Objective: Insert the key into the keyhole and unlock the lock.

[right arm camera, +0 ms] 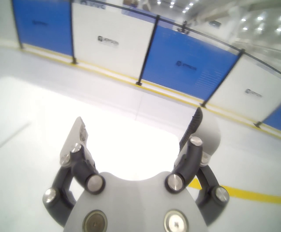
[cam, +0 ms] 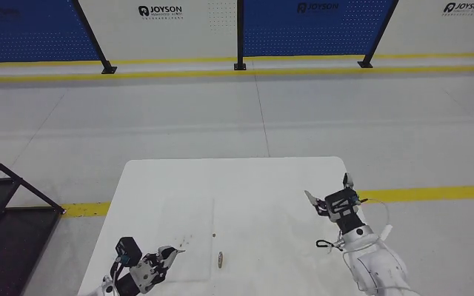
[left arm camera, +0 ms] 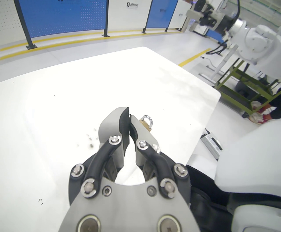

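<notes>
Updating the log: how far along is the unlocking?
Done: nothing yet; the padlock lies free on the table, shackle apparently closed. In hand: the left gripper is shut near it, whether on a key I cannot tell; the right gripper is open, holding nothing. Left: inserting and turning the key.

- Bright, even overhead light fills the hall; ceiling lamps (right arm camera: 243, 19) burn out as white spots in the right wrist view.
- The white table (cam: 222, 185) glares in every view, hardest in the two wrist views, where its top washes out to flat white with almost no surface detail.
- The pale floor (cam: 296, 111) reflects the light softly, with faint sheen near the fence panels (cam: 311, 29).
- Shadows are weak and soft-edged throughout.
- The padlock (left arm camera: 146, 123) catches a small highlight on its silver shackle.
- Wide lenses bend both wrist views: fence panels and yellow floor lines (left arm camera: 65, 41) curve toward the edges, while the top view keeps them nearly straight.
</notes>
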### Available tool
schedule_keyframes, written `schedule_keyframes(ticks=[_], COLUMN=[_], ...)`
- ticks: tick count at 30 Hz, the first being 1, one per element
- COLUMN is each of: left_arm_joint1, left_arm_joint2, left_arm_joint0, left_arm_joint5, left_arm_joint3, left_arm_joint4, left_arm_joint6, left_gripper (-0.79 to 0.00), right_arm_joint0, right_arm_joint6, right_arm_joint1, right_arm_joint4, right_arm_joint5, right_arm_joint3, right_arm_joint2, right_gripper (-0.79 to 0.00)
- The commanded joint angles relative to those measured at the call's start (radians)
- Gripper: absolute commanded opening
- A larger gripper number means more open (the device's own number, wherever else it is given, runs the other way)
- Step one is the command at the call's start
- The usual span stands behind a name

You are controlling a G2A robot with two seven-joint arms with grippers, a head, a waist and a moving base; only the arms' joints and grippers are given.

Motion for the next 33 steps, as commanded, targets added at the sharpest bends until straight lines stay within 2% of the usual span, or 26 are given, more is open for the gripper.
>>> schedule_keyframes(ticks=[1,8,13,19,22,23,27,28,29,30,33], left_arm_joint1=[0.002,0.002,0.002,0.002,0.002,0.002,0.002,0.002,0.002,0.002,0.002], left_arm_joint2=[-0.013,-0.016,-0.016,-0.016,-0.016,-0.016,-0.016,-0.016,-0.016,-0.016,-0.016], left_arm_joint0=[0.005,0.007,0.007,0.007,0.007,0.007,0.007,0.007,0.007,0.007,0.007], left_arm_joint5=[-0.03,-0.029,-0.029,-0.029,-0.029,-0.029,-0.029,-0.029,-0.029,-0.029,-0.029], left_arm_joint3=[0.015,0.02,0.02,0.02,0.02,0.02,0.02,0.02,0.02,0.02,0.02], left_arm_joint4=[0.022,0.027,0.027,0.027,0.027,0.027,0.027,0.027,0.027,0.027,0.027], left_arm_joint6=[0.05,0.064,0.064,0.064,0.064,0.064,0.064,0.064,0.064,0.064,0.064], left_gripper=[-0.785,-0.785,-0.785,-0.785,-0.785,-0.785,-0.785,-0.785,-0.785,-0.785,-0.785], right_arm_joint0=[-0.041,-0.038,0.004,0.058,0.117,0.138,0.201,0.215,0.226,0.236,0.26], right_arm_joint6=[-0.005,0.041,0.064,0.113,0.141,0.154,0.184,0.187,0.189,0.19,0.191], right_arm_joint1=[0.0,-0.01,-0.026,-0.053,-0.073,-0.08,-0.103,-0.109,-0.114,-0.118,-0.129], right_arm_joint4=[-0.071,-0.273,-0.27,-0.197,-0.153,-0.138,-0.094,-0.085,-0.076,-0.067,-0.054], right_arm_joint5=[-0.051,-0.171,-0.214,-0.154,-0.113,-0.107,-0.069,-0.059,-0.049,-0.041,-0.028], right_arm_joint3=[-0.03,0.029,0.122,0.212,0.283,0.305,0.37,0.383,0.396,0.408,0.437], right_arm_joint2=[-0.07,-0.34,-0.478,-0.58,-0.623,-0.637,-0.682,-0.692,-0.701,-0.709,-0.729], right_gripper=[0.0,0.0,0.0,0.0,-0.003,-0.062,-0.209,-0.277,-0.299,-0.4,-0.416])
